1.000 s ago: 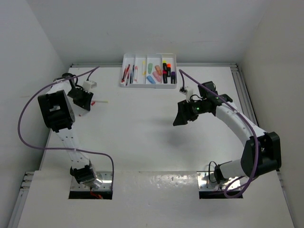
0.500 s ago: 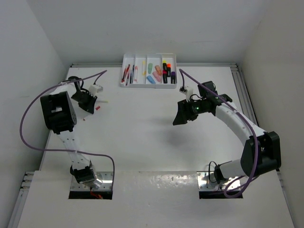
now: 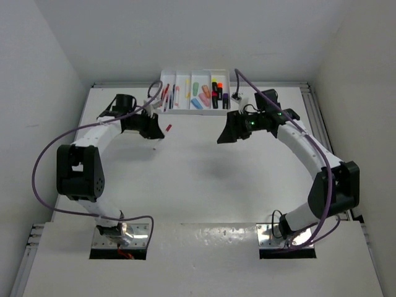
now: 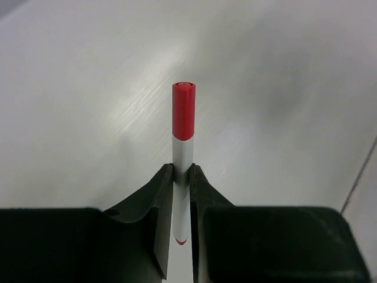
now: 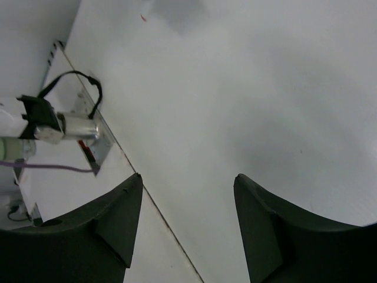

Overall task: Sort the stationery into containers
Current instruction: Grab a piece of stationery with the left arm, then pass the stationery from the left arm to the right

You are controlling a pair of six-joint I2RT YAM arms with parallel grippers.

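Note:
My left gripper [image 3: 156, 130] is shut on a thin white pen with a red cap [image 4: 183, 111]. The pen sticks out ahead of the jaws, and its red end [image 3: 167, 128] shows in the top view just below the tray's left corner. The white four-compartment tray [image 3: 185, 112] stands at the table's far edge. It holds red and dark pens [image 3: 165, 94], pale pens [image 3: 177, 93] and several highlighters [image 3: 210, 94]. Below the tray's right end my right gripper [image 3: 225, 133] hangs open with nothing between its fingers [image 5: 121, 215].
Purple cables [image 3: 46, 154] loop from both arms. Silver base plates [image 3: 133, 232] sit at the near edge, and the left one [image 5: 76, 127] shows in the right wrist view. White walls close in the table on the left, right and back.
My left gripper shut on the red-capped pen at the far left and carried it right, toward the tray. My right gripper moved slightly up and left, still open.

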